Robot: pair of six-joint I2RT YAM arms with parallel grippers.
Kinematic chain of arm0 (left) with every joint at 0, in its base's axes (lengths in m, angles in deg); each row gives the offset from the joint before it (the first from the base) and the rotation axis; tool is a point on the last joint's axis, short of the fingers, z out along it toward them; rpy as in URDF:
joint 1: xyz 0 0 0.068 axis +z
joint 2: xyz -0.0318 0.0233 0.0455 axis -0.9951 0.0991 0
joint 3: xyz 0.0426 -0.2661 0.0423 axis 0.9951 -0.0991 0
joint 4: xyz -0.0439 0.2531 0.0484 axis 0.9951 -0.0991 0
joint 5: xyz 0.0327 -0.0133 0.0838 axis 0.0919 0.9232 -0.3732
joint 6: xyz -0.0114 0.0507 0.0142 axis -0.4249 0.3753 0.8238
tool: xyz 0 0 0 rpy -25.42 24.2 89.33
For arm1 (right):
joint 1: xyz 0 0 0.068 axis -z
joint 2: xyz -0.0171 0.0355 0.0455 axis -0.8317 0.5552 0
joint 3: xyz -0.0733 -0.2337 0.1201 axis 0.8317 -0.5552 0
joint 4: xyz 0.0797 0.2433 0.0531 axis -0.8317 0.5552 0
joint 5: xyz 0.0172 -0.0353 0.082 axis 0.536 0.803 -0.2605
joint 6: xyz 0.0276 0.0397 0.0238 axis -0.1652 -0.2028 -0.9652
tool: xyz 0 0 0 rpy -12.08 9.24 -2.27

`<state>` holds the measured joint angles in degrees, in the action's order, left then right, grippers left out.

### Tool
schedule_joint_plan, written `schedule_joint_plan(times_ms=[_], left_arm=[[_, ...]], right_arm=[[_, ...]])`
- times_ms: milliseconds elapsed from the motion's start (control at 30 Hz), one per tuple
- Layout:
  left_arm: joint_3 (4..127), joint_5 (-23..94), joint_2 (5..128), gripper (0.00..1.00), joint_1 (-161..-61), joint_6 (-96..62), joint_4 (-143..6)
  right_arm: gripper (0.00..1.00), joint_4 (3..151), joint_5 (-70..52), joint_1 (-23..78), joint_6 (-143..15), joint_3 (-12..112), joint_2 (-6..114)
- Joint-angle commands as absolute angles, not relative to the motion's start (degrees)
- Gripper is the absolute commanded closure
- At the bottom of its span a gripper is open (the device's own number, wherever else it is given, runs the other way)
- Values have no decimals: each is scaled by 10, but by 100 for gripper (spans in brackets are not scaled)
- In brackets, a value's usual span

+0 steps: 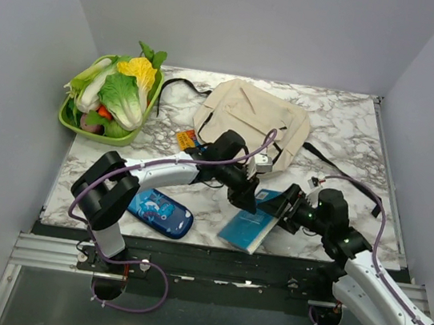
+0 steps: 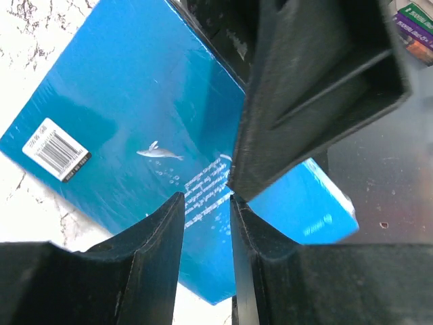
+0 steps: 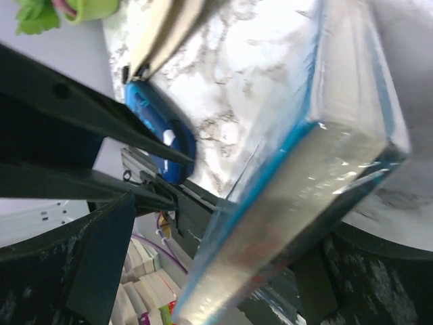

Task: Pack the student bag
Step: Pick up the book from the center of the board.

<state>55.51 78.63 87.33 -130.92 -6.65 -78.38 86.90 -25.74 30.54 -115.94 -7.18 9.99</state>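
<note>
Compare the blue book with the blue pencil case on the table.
The book is a flat rectangle with square corners; the pencil case is a rounded oval pouch. The book is lighter sea blue; the pencil case is darker blue with pale patterning. The left gripper and right gripper meet at the book, while the pencil case lies alone, untouched. Both are blue and are near the table's front edge.
</note>
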Motion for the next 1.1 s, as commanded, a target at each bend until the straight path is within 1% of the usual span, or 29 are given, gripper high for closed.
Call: schedule_joint_plan(times_ms=[0,133,167,233,267,300,333,367,400,433,467,533,567,633,667,800,833,867,900,933,967,1000,1067], left_arm=[[572,804,871,59,-1311,-55,-796],[574,802,875,59,-1309,-34,-804],[575,801,876,59,-1306,-30,-806],[579,801,878,59,-1302,-23,-816],[581,801,878,59,-1297,-21,-819],[583,801,877,59,-1292,-19,-826],[589,801,875,59,-1290,-12,-831],[594,800,875,58,-1286,-10,-834],[598,791,874,58,-1282,-9,-837],[610,785,873,58,-1281,-9,-836],[618,778,874,56,-1281,-14,-837],[658,745,876,50,-1281,-10,-853],[674,731,876,44,-1280,0,-865],[713,695,872,41,-1272,49,-896],[729,693,873,36,-1264,67,-906],[824,712,913,25,-1218,139,-1019],[856,714,925,23,-1208,180,-1043],[872,711,950,17,-1195,221,-1072],[886,709,962,12,-1188,262,-1140],[899,705,972,6,-1181,353,-1168],[898,691,983,1,-1168,393,-1193],[891,674,985,1,-1163,425,-1210],[848,642,970,1,-1155,507,-1201]], right_arm=[[7,914,-234,310,-1163,-46,121],[16,933,-221,310,-1149,-43,139],[22,933,-218,310,-1149,-45,148],[29,929,-215,310,-1139,-49,156],[38,928,-207,311,-1136,-53,163],[42,924,-202,311,-1130,-58,168],[46,909,-201,310,-1128,-61,171],[54,899,-201,311,-1127,-74,176],[58,886,-203,311,-1127,-82,185],[63,841,-207,311,-1132,-93,192],[72,820,-212,311,-1133,-106,202],[78,799,-210,311,-1129,-113,234],[84,798,-209,311,-1122,-110,245],[91,808,-210,311,-1105,-90,264],[99,814,-206,311,-1100,-84,265],[99,838,-197,311,-1092,-72,249],[99,844,-196,311,-1091,-73,244],[99,848,-197,312,-1091,-73,235],[99,852,-197,311,-1091,-73,231],[99,861,-198,311,-1089,-73,226],[99,865,-197,311,-1088,-74,221],[99,869,-197,312,-1087,-74,210],[99,873,-196,312,-1085,-80,198]])
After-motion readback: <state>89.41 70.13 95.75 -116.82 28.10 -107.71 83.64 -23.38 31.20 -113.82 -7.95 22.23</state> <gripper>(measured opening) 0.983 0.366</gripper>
